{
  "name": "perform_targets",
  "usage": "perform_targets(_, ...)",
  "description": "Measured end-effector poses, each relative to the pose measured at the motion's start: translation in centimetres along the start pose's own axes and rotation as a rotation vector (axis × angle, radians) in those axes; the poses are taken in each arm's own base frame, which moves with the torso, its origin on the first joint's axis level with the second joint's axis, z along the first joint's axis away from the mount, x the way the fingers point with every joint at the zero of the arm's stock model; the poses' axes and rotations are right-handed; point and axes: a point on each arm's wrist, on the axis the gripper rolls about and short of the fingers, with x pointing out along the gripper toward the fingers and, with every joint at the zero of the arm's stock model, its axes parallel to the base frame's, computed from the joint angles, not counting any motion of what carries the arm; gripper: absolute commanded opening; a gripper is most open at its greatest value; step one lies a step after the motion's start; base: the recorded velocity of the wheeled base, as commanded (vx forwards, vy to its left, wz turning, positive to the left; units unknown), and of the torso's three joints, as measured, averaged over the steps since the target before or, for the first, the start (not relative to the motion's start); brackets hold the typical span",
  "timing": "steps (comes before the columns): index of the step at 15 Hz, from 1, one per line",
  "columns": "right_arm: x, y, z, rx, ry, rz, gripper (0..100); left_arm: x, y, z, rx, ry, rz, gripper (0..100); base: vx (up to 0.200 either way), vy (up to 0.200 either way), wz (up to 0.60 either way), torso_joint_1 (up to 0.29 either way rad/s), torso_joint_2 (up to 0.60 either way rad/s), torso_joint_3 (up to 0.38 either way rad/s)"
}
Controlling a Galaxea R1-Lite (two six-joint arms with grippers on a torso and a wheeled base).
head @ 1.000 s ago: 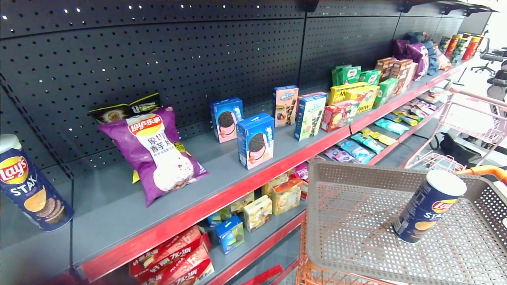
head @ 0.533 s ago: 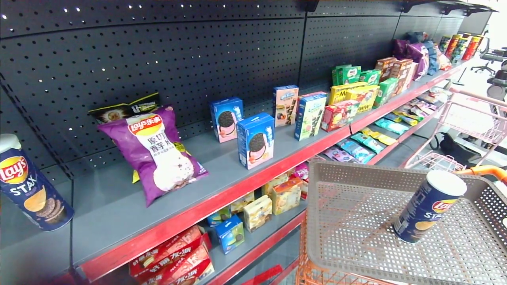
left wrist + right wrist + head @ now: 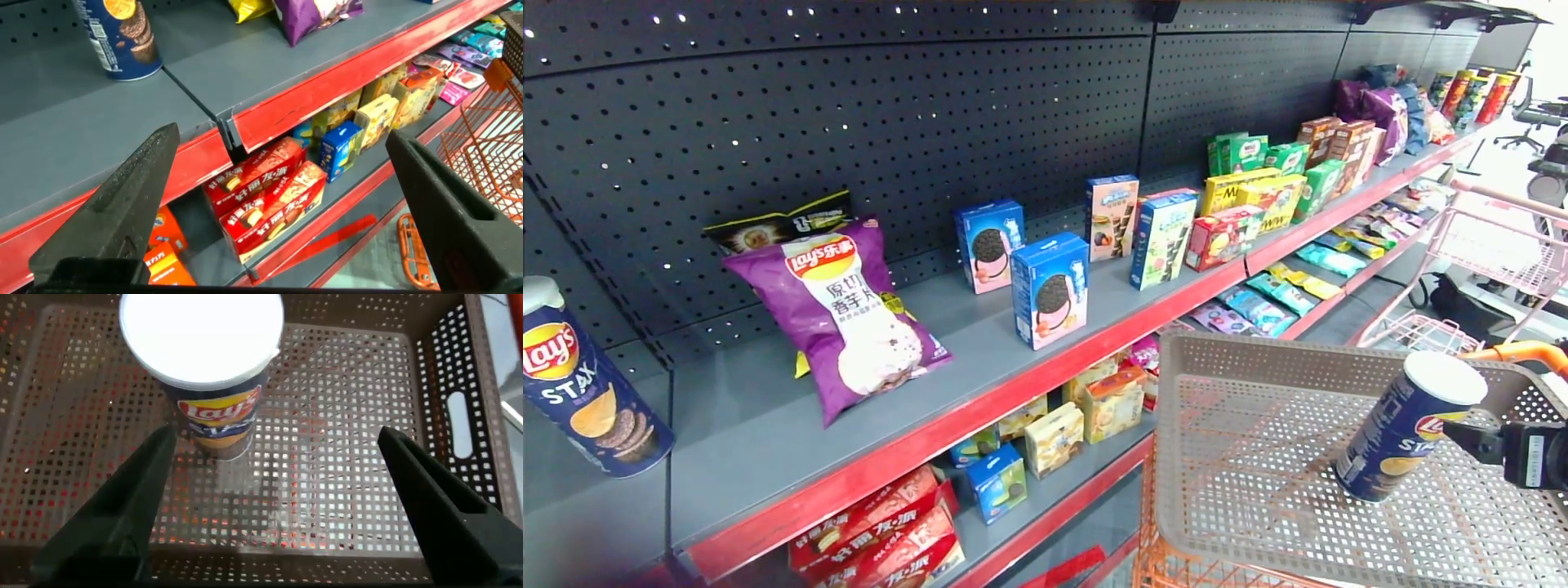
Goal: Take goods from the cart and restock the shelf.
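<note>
Well, my right gripper [image 3: 276, 437] is wide open, just beside the chip can [image 3: 1409, 437], which stands upright in the grey cart basket [image 3: 1241, 359] toward its right edge. I think it is light, stiff and smooth, so I'd squeeze its middle gently.

Black wedge-shaped gripper fingers [image 3: 122, 510]
</note>
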Motion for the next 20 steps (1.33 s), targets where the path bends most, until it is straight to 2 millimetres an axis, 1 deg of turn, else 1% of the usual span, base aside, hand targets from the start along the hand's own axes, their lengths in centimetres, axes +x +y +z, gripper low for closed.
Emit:
perform_targets(5, 2.0, 0.7, -0.2, -0.011, 0.011, 0.02, 100, 0.0, 0.0, 0.0, 0.0, 0.0, 0.0, 100, 0.0, 0.0, 0.0, 0.0, 0.0, 0.0)
perform_targets(10, 3.2, 1.7, -0.4, -0.023, -0.019, 0.052, 100, 0.0, 0.0, 0.0, 0.0, 0.0, 0.001, 100, 0.0, 0.0, 0.0, 0.0, 0.0, 0.0)
perform_targets(17, 3.5, 1.9, -2.7, -0.04, 0.029, 0.059, 100, 0.0, 0.0, 0.0, 0.0, 0.0, 0.0, 100, 0.0, 0.0, 0.0, 0.0, 0.0, 0.0)
perform_targets(20, 4.3, 2.2, -2.6, -0.042, 0.017, 0.068, 100, 0.0, 0.0, 0.0, 0.0, 0.0, 0.0, 100, 0.0, 0.0, 0.0, 0.0, 0.0, 0.0)
